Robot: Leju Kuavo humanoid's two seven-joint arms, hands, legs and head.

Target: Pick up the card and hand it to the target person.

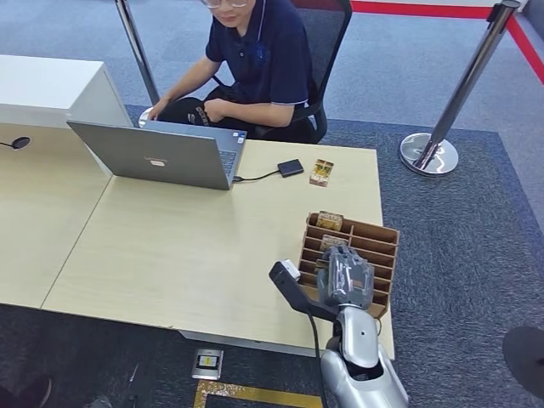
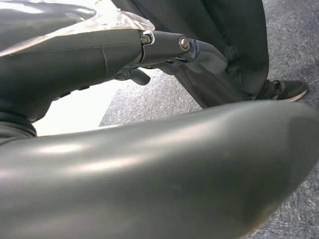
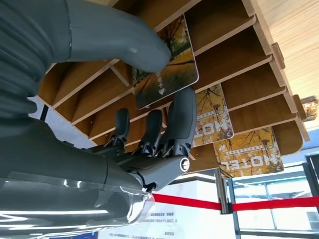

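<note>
A wooden slotted card rack (image 1: 378, 242) stands at the table's near right corner with several picture cards in it. My right hand (image 1: 347, 276) is over the rack. In the right wrist view the right hand (image 3: 158, 144) pinches one autumn-picture card (image 3: 171, 69) between thumb and fingers, the card still partly in a slot of the rack (image 3: 233, 55). Two more cards (image 3: 212, 119) stand in the slots beyond. The person (image 1: 260, 59) sits across the table behind a laptop. My left hand (image 2: 177, 47) hangs low with straight fingers, holding nothing.
A grey laptop (image 1: 161, 157) is open on the table, with a black drive (image 1: 291, 167) cabled to it and a loose card (image 1: 321, 172) beside that. A stanchion base (image 1: 428, 154) stands on the carpet to the right. A person's trouser leg and shoe (image 2: 289, 88) are near my left hand.
</note>
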